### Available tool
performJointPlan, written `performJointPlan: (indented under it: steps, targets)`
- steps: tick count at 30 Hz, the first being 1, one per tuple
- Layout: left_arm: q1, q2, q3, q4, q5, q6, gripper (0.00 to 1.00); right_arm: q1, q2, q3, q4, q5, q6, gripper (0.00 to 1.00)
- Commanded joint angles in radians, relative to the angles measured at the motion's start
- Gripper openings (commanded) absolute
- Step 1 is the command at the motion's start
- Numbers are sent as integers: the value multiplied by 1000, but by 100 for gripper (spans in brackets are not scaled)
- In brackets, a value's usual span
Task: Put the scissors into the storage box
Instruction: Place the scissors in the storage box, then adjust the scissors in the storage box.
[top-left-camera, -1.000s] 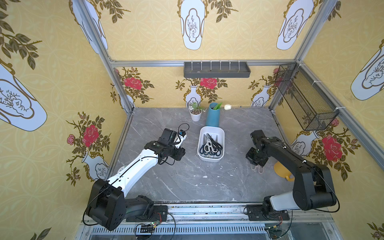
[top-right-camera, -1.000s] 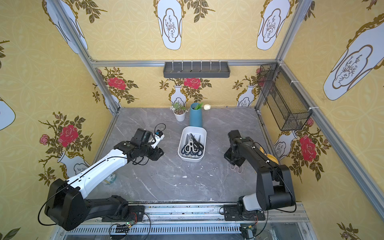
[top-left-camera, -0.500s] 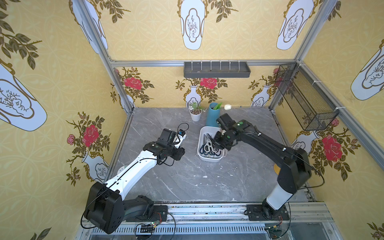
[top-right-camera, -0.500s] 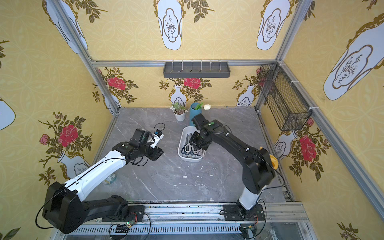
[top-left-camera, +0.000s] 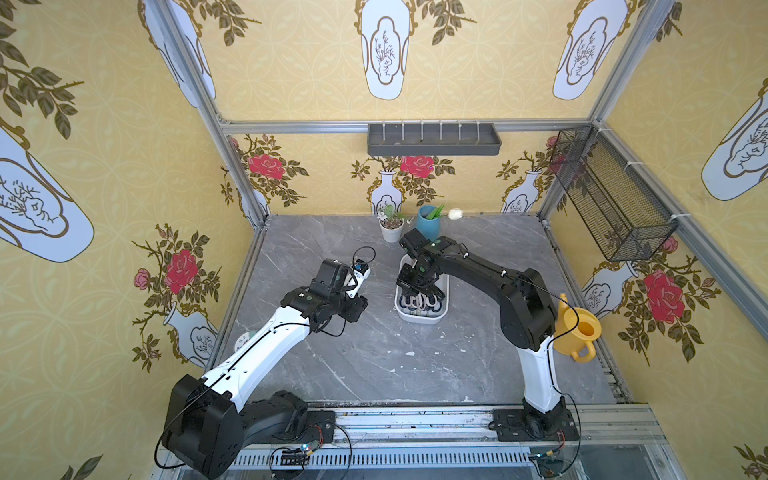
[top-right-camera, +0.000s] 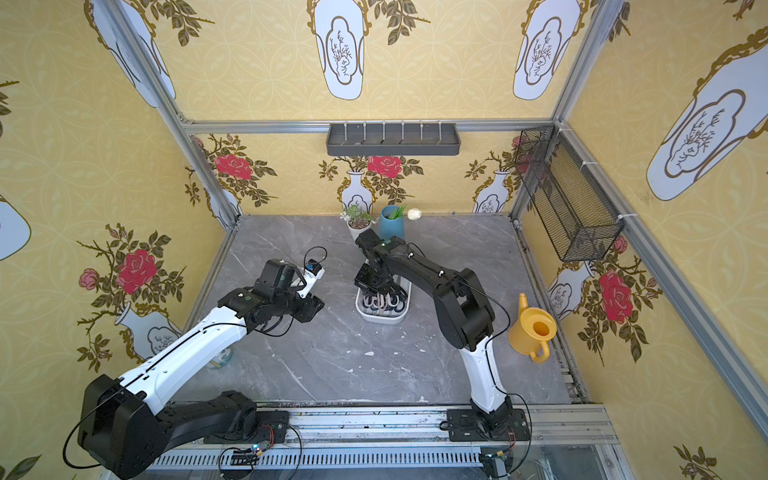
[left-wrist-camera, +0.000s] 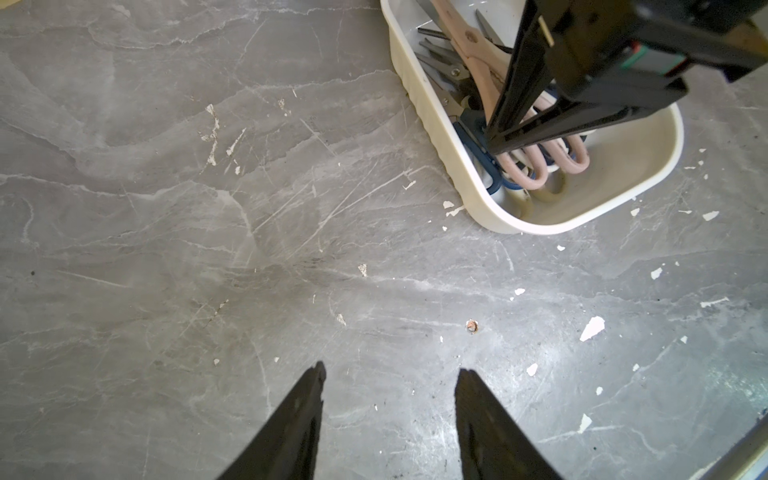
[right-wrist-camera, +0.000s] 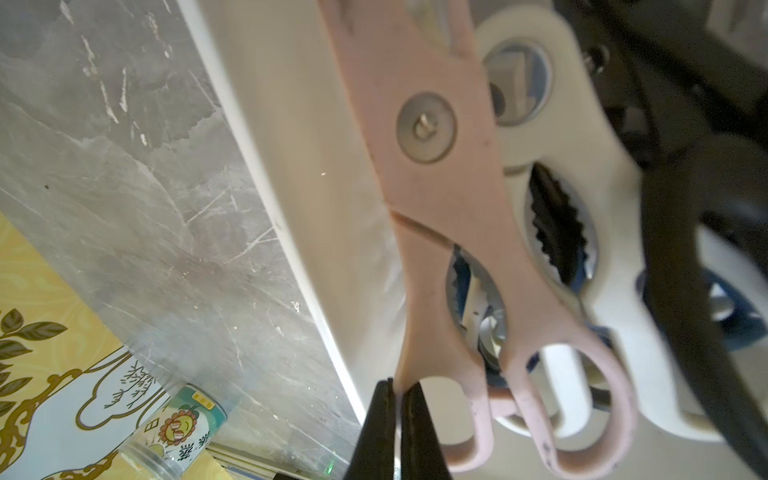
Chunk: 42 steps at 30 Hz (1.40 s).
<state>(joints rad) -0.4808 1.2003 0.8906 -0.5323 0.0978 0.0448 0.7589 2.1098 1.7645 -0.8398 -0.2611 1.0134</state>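
Grey marble tabletop (top-left-camera: 415, 374) spans the cell floor. Left arm (top-left-camera: 266, 353) comes in from near-left. Right arm (top-left-camera: 519, 307) comes in from near-right and folds over the middle. Black wire mesh basket (top-left-camera: 611, 199) hangs on the right wall, dark grey tray (top-left-camera: 434, 139) on the far wall. Storage box (top-left-camera: 420, 319) is a white tub, mid-tabletop and a bit toward the far side, long axis near to far. It sits just near of the blue cup (top-left-camera: 428, 227) and the small white plant pot (top-left-camera: 391, 230), both standing by the far wall. Yellow watering can (top-left-camera: 578, 332) is at the right edge, well apart from the box. Scissors (top-left-camera: 419, 301) are piled inside the box in both top views, handles at its near end, blades pointing far. The left wrist view shows dark blue loops (left-wrist-camera: 478, 153) under pink ones. Right gripper (right-wrist-camera: 400, 388) is down in the box, jaws nearly together, pinching one handle loop of the pink shears (right-wrist-camera: 457, 191). That pair lies on top of a cream-white pair (right-wrist-camera: 582, 124). Can't tell whether the pink pair's weight is on the pile or on the gripper. Left gripper (left-wrist-camera: 390, 374) is left of the box and apart from it, jaws wide, nothing between them, over bare tabletop. Clear jar with a sunflower label (right-wrist-camera: 178, 419) stands at the tabletop's left edge by the wall. Small white chips (left-wrist-camera: 592, 328) are scattered on the tabletop around the box's near end.
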Motion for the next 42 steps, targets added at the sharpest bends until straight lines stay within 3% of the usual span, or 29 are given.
performJointPlan:
  steps: [1, 4, 8, 14, 21, 33, 42]
  targets:
    - [-1, -3, -4, 19, -3, 6, 56, 5, 3, 51, -38, 37, -30, 35]
    - [1, -5, -4, 15, 5, 4, 58, -2, -28, 92, -72, 74, -52, 48]
    - [0, 4, 0, 3, 17, -4, 67, -8, -93, 109, -91, 93, -80, 58]
    - [-1, 29, 22, 2, 35, -13, 69, -51, -208, -82, -30, 149, -28, 43]
    - [-1, 103, 82, 12, 48, -26, 67, -92, -115, -52, 47, 190, -51, 29]
    - [0, 95, 64, 6, 29, -26, 67, -133, 0, 1, 171, 103, -212, 38]
    - [1, 79, 38, 0, 22, -31, 67, -136, 22, -32, 240, 17, -237, 41]
